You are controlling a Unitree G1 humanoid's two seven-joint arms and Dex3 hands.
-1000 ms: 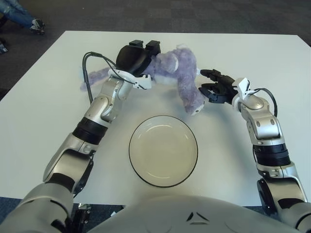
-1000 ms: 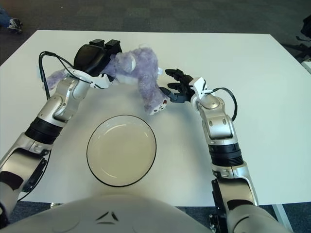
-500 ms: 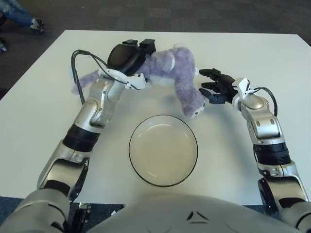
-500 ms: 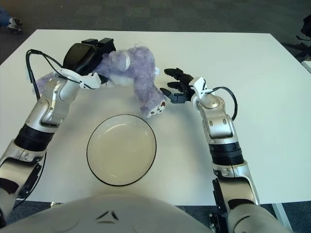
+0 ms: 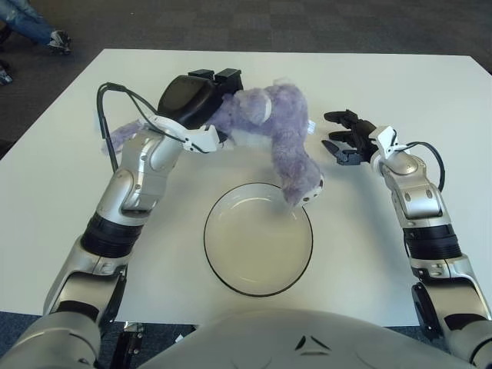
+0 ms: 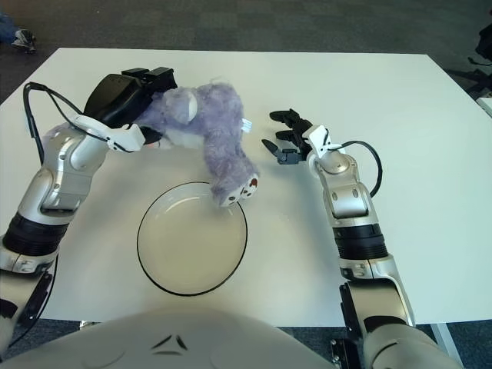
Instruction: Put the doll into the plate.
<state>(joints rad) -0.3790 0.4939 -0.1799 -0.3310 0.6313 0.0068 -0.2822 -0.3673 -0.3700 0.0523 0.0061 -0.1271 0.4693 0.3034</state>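
Purple doll [image 5: 277, 131] hangs from my left hand [image 5: 201, 96], fingers clamped on it at upper centre, its foot over the plate [image 5: 231, 273] rim. My right hand [image 5: 347, 138], fingers spread empty, shows right of it.

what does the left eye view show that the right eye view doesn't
Only the left eye view shows blue-jeaned legs with a shoe at the top left floor, well into the picture.

Only the right eye view shows a dark piece of equipment at the right edge, plus more of the table's right side.

Both share the fluffy purple plush doll gripped by the left hand, its foot hanging over the far rim of the round cream plate, and the right hand open beside the doll, on the white table.
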